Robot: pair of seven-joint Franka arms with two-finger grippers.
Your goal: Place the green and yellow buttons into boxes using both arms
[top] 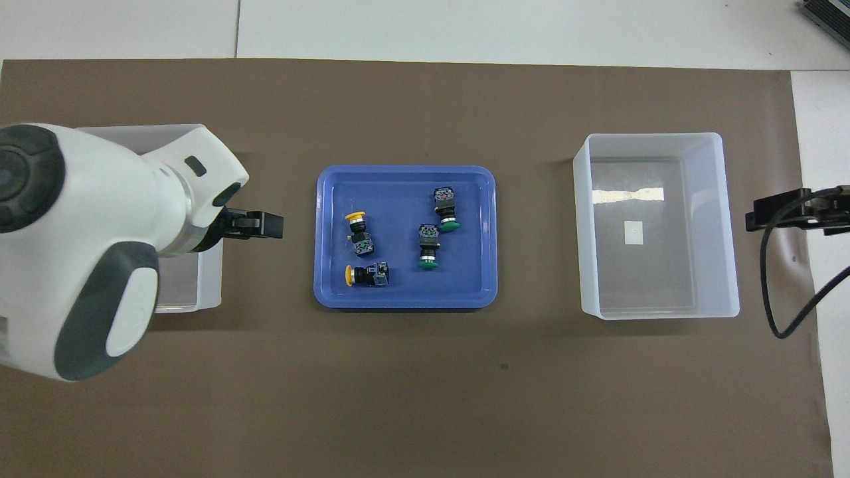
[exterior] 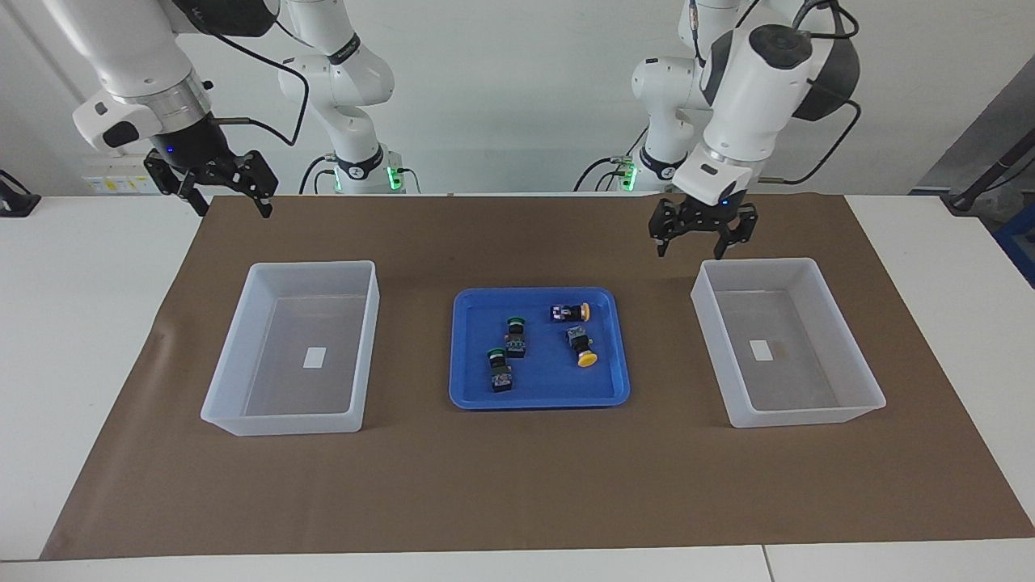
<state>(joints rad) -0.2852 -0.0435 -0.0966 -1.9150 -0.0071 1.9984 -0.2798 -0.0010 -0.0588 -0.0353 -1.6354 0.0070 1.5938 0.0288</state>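
Two green-capped buttons (exterior: 515, 335) (exterior: 500, 370) and two yellow-capped buttons (exterior: 570, 312) (exterior: 582, 347) lie on their sides in a blue tray (exterior: 477, 400) at the mat's middle. In the overhead view the greens (top: 446, 211) (top: 429, 247) lie toward the right arm's end and the yellows (top: 358, 232) (top: 365, 274) toward the left arm's end. My left gripper (exterior: 690, 252) is open and empty, raised over the mat between the tray and the left arm's box (exterior: 808, 420). My right gripper (exterior: 234, 210) is open and empty, raised by the right arm's box (exterior: 283, 424).
Both translucent boxes are empty but for a white label on each floor. In the overhead view the left arm hides most of its box (top: 179, 292); the other box (top: 727, 226) shows whole. A brown mat (exterior: 517, 485) covers the white table.
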